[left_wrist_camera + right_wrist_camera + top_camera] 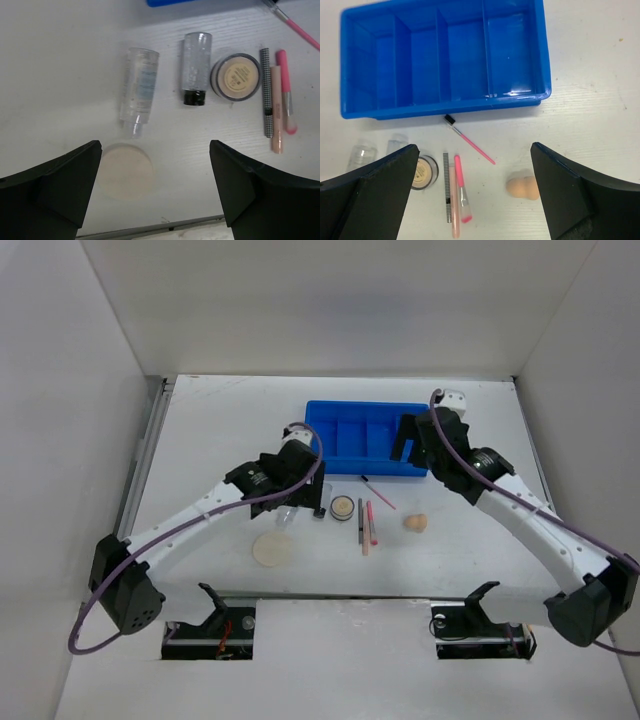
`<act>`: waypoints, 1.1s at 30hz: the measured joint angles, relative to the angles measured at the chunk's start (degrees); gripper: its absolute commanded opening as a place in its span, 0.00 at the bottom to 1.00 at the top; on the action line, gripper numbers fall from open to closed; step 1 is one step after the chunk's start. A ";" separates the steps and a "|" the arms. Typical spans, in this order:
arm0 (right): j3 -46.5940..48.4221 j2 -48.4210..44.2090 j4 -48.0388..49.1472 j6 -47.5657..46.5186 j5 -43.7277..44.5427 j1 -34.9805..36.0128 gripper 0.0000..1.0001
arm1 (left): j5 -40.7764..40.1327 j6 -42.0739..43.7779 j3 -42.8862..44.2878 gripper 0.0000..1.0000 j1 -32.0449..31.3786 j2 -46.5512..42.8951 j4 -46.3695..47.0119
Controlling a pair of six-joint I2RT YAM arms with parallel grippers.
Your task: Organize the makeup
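Observation:
The makeup lies on the white table in front of the blue tray [365, 438]. The left wrist view shows a cream round puff [125, 171], a clear bottle [138, 90], a clear tube with a black cap [195, 67], a beige compact [236, 77], a checkered pencil [266, 92], a peach pencil [276, 110] and a pink brush [286, 92]. A peach sponge [522, 187] and a thin pink brush [469, 140] lie further right. My left gripper [155, 150] is open and empty above the puff and bottles. My right gripper [474, 150] is open and empty above the tray's front edge.
The blue tray [445, 55] has several compartments with nothing in them. White walls enclose the table on the left, back and right. The table's near edge [150, 231] runs just below the puff.

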 measured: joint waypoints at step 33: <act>-1.55 -0.85 -1.95 0.11 -0.68 0.00 1.00 | 1.36 -2.51 -6.34 0.59 5.64 23.28 18.64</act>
